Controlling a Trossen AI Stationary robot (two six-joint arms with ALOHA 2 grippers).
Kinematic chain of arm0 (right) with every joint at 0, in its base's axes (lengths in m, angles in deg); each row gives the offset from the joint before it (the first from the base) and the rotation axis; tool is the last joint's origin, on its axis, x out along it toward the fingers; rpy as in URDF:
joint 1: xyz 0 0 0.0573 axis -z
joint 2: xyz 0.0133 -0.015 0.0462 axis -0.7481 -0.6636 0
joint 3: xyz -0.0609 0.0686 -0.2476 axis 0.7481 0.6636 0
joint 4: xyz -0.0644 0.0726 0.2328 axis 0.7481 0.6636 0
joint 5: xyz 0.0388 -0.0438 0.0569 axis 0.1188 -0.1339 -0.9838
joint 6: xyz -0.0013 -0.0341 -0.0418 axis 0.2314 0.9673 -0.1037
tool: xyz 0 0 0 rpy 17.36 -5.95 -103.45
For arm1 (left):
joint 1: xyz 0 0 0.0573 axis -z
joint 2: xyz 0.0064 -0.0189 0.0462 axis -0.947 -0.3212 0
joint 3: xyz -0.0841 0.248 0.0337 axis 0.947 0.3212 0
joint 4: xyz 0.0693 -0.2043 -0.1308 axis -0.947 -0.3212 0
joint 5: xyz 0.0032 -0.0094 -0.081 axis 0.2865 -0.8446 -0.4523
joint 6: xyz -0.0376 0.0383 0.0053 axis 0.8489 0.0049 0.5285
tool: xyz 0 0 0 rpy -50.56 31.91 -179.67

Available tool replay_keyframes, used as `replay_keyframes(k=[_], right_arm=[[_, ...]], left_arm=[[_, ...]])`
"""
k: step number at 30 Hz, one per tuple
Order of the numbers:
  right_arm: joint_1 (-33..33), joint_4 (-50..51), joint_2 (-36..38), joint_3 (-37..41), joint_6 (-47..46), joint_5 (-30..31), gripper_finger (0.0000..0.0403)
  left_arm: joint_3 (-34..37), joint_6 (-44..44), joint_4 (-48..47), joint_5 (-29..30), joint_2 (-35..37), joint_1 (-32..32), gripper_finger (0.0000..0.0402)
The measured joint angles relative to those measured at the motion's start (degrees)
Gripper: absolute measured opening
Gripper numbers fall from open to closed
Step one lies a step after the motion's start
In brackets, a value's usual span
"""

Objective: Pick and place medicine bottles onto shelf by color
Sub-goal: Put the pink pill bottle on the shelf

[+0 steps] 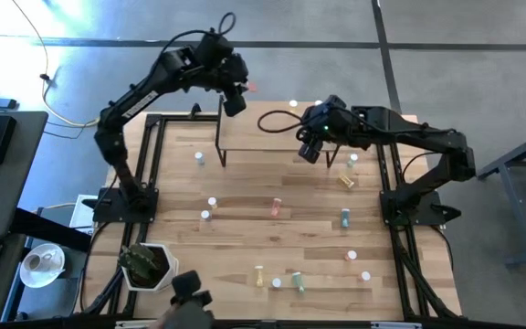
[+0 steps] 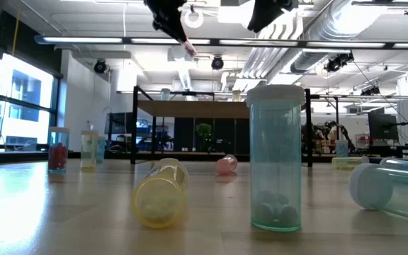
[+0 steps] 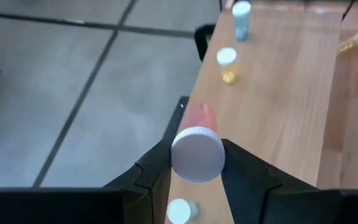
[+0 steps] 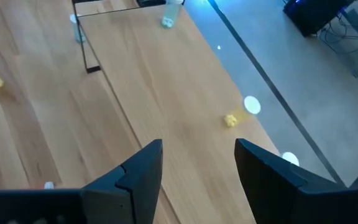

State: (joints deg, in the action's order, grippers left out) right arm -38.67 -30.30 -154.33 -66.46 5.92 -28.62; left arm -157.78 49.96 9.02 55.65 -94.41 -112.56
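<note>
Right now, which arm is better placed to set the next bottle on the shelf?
The left. Its gripper already has its jaws closed on a pink-red bottle above the shelf's left end. The right gripper hangs with jaws open and empty over the shelf's right end.

Tabletop (image 1: pixel 245 238): pale wood, visible grain, satin sheen catching ceiling light in low view. Shelf (image 3: pixel 278 93): same light wood, smooth, on thin black metal legs. Pink-red bottle (image 3: pixel 197 134) in left tool (image 3: pixel 196 177): translucent plastic body, white ribbed cap, matt. Teal bottle (image 2: pixel 275 159) at table-level camera: clear glossy plastic. Right tool (image 4: pixel 197 168): matt black plastic fingers. Floor at 12 o'clock: grey, smooth, dull.
</note>
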Motion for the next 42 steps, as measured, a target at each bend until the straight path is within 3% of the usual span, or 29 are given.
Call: replay_keyframes(k=[5, 23, 42], right_arm=[[0.42, 0.00, 0.00, 0.00, -0.02, -2.59, 0.0193], [0.35, 0.02, 0.00, 0.00, 0.33, -2.85, 0.0193], [0.35, 0.68, 0.00, 0.02, 0.00, -2.83, 0.0193]], left_arm=[[-1.18, -1.22, -1.04, -0.09, -4.44, 0.33, 0.0113], [-1.39, -1.96, -2.49, -1.34, -13.75, 0.44, 0.0113], [-1.37, -4.07, -3.86, -0.67, -16.11, 0.46, 0.0113]])
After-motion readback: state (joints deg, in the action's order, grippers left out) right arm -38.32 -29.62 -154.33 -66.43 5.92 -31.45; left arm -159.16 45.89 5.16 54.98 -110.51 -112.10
